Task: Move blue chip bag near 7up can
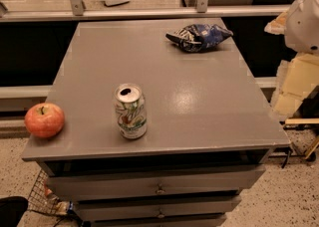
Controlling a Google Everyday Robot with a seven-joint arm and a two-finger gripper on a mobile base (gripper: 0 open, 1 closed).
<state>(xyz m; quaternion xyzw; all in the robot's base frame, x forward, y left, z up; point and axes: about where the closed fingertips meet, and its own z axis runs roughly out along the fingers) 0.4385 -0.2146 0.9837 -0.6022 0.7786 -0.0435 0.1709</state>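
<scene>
blue chip bag [199,37], small, crumpled, dark foil with white markings, lay at the far right of the flat grey cabinet top [209,111]. 7up can [130,111], upright, white-silver aluminium with an open silver top, stood near the front edge, left of centre. the two were well apart, so the move was not yet begun.

gripper: out of view. only a rounded white robot shell [305,14] showed at the right edge, beyond the cabinet. whether the tool was released or clenched could not be told.

risks, as judged:
- crumpled foil gives a poor hold; a pinch on a loose fold could slip and drop the bag mid-carry.
- the can looked light and stood close to the front edge; a bag swung in low or pushed along the top could tip it or send it over the front.
- little surface lay between can and edge; a bag set down on that side could overhang and slide off.
- round red apple [44,120] sat at the front left corner, by the edge; a knocked can could roll it off.

writing: green and red logo marks on the can, fitting 7up, letters not crisp. white lettering on the bag, not readable.
</scene>
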